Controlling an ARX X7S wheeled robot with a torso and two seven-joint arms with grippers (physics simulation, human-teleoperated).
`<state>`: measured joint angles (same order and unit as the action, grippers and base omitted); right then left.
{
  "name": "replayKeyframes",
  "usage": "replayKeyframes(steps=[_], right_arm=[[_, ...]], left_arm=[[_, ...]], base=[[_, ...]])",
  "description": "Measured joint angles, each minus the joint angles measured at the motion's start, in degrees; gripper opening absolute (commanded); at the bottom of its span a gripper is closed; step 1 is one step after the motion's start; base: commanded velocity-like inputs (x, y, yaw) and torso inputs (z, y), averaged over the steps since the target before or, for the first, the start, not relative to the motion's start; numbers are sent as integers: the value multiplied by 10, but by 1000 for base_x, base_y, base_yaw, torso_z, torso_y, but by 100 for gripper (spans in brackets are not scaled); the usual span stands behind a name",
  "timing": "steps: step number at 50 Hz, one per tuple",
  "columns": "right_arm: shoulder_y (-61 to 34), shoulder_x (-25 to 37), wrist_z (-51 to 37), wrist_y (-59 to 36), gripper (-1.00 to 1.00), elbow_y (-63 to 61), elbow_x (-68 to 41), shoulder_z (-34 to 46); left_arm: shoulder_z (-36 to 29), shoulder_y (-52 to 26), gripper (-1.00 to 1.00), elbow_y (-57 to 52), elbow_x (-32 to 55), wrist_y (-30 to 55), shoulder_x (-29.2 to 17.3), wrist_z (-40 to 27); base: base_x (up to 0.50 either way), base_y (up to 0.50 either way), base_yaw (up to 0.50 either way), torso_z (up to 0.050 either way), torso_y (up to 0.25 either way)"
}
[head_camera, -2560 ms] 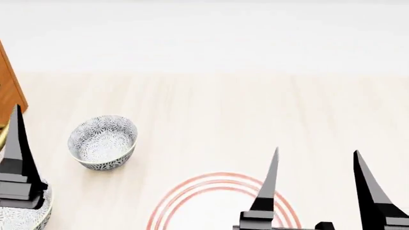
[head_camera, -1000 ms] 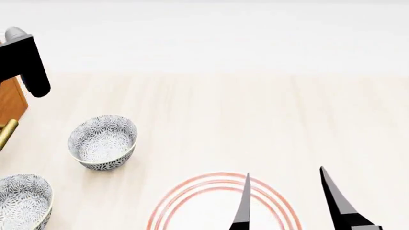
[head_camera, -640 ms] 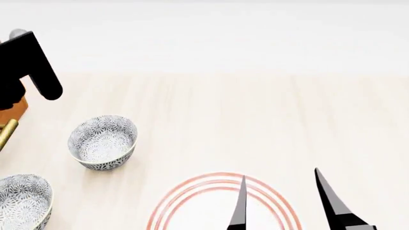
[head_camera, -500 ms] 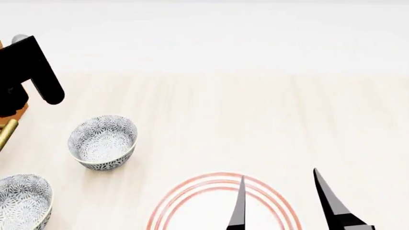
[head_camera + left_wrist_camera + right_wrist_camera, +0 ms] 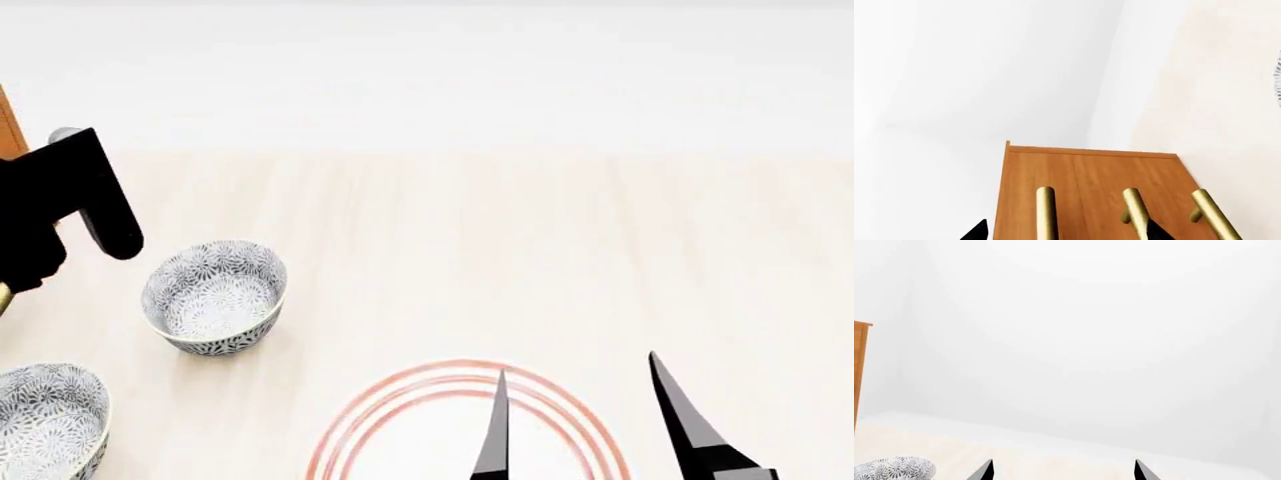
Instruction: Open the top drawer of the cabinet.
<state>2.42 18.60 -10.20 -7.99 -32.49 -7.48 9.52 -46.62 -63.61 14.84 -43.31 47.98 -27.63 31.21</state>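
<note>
My right pincer point(image 5: 581, 425) hangs open over the red-ringed plate point(image 5: 400, 400). Farther left, my left pincer point(image 5: 1064, 232), fingers spread, faces the cabinet point(image 5: 1087, 180); which brass handle point(image 5: 1046, 212) is the top drawer's, I cannot tell.

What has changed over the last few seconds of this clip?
The left arm rose from beside the near bowl to the cabinet at the left edge, then dipped a little. The right gripper, open, drew back toward the robot. Nothing was grasped. Both bowls, the far bowl included, and the plate stayed put.
</note>
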Motion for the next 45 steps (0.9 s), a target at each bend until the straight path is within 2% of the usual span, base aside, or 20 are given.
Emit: replayKeyframes(steps=[45], right_arm=[[-2,10,-1,6,100,13,5,18]], left_arm=[[2,-43,100,171,0,-17,12,-59]], base=[[0,0,0,0,0]])
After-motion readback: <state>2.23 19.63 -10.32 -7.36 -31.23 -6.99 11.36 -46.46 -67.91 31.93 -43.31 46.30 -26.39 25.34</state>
